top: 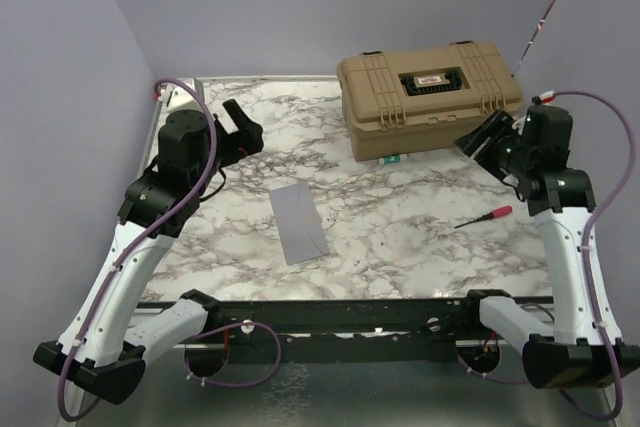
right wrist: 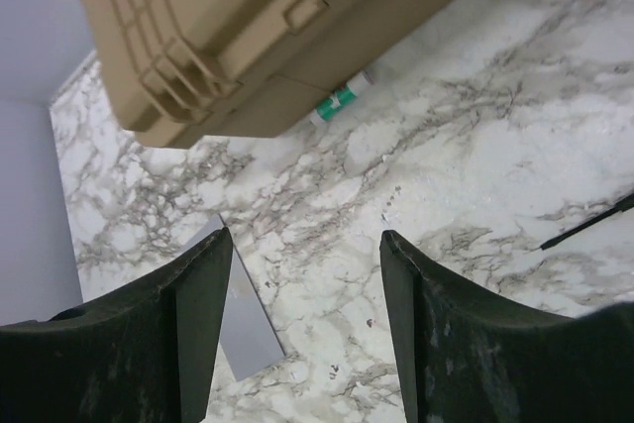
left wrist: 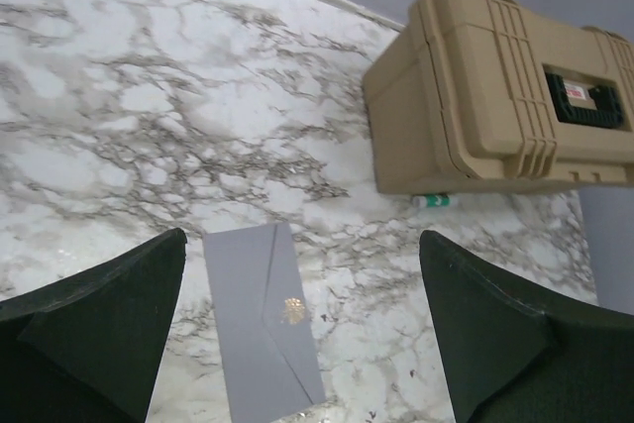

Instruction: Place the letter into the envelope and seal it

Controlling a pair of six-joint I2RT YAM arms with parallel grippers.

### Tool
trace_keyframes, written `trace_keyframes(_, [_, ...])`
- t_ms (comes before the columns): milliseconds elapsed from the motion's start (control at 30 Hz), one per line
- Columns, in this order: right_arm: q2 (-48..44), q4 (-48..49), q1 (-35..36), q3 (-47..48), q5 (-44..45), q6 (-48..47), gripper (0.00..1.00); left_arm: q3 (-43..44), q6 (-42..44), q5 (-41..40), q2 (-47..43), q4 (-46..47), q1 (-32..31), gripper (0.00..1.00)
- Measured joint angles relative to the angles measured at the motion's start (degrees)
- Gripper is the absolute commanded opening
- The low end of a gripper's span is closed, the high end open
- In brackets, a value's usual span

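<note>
Envelope [left wrist: 246,289] flat on table [left wrist: 149,96], gold emblem [left wrist: 292,311] on flap [left wrist: 297,354]; toolbox [left wrist: 475,116] label [left wrist: 578,96] unreadable.

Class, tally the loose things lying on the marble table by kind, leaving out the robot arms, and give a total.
toolbox: 1
envelope: 1
screwdriver: 1
green-and-white tube: 1
Total: 4

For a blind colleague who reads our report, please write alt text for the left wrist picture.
A blue-grey envelope lies flat on a marble table, flap side up with a small gold mark, seen between the two dark fingers of the open left claw. A closed tan toolbox stands behind it at the upper right.
</note>
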Motion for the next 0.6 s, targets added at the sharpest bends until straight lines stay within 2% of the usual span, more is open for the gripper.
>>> trace_keyframes(233, [-6.25,-8.24,2.6,11.52,6.56,-3.13,0.77,6.51,2.49,-8.35,-2.36,-7.61,0.0,0.99])
trace_keyframes(400, [-9.55,-11.56,4.96,13.94,12.57,-4.28,0.79,11.28,3.89,-12.2,-6.62,-12.17,0.0,0.99])
trace_keyframes(600, [-12.07,-13.03,5.38,13.9,14.53,-5.25,0.84,12.98,4.09,-14.4,-10.51,-16.41,0.0,0.99])
